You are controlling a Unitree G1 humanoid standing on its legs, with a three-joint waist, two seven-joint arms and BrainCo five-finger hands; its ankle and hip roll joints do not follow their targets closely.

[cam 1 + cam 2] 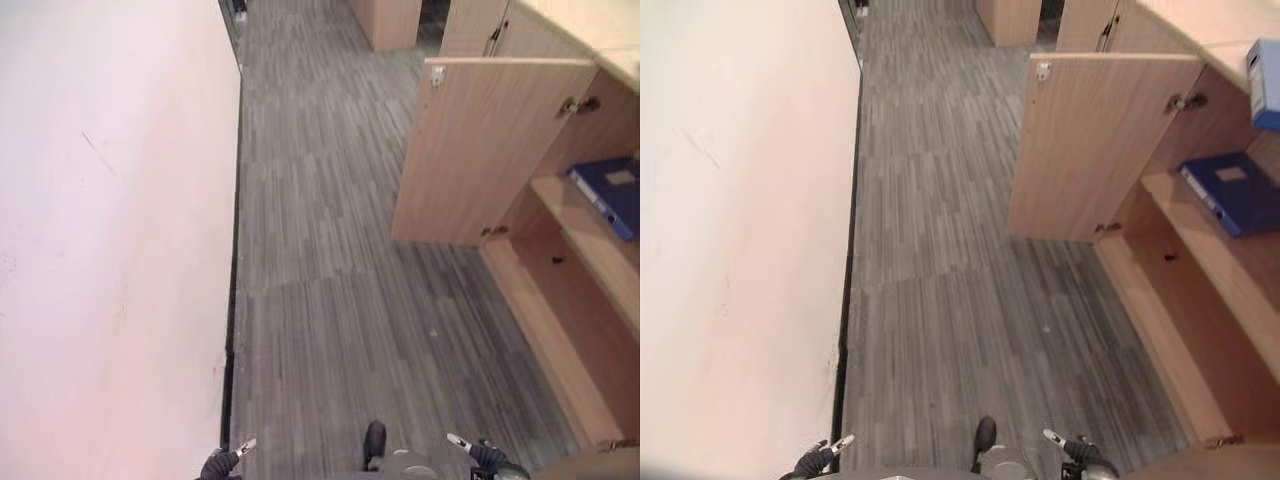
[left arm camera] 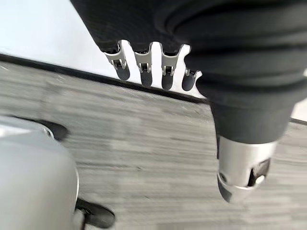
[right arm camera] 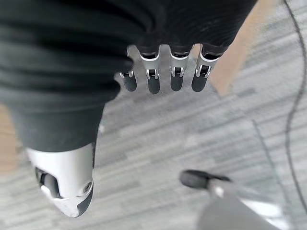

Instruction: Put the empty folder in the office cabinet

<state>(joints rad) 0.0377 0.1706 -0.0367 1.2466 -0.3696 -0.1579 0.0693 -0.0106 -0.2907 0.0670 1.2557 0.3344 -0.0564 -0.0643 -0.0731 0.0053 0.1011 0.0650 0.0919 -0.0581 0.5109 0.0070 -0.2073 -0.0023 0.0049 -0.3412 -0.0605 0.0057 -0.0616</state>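
Wall (image 1: 110,230): a pale, plain surface is seen along the robot's left side, edged at the floor by a dark skirting strip (image 1: 233,300).
Left hand (image 2: 153,67): it is held low beside the wall, above the carpet; the fingers (image 2: 143,72) are relaxed and nearly straight, the thumb is set apart, and nothing is held.
Floor (image 1: 330,300): grey striped carpet is laid down the corridor between the wall and the cabinets.
Right hand (image 3: 163,72): it is held low over the carpet near the cabinet's front; the fingers (image 3: 176,76) are loosely extended, the thumb is apart, and nothing is gripped.
Cabinet door (image 1: 490,150): a light wooden door is swung wide open into the corridor, hinged at the cabinet's far edge.
Office cabinet (image 1: 1200,330): its wooden interior is exposed, with a bottom compartment and a shelf above it.
Blue folder (image 1: 1230,192): it is laid flat on the cabinet's shelf, well apart from both hands.
Second blue item (image 1: 1264,85): it is seen on the cabinet's top at the far right; what it is cannot be told.
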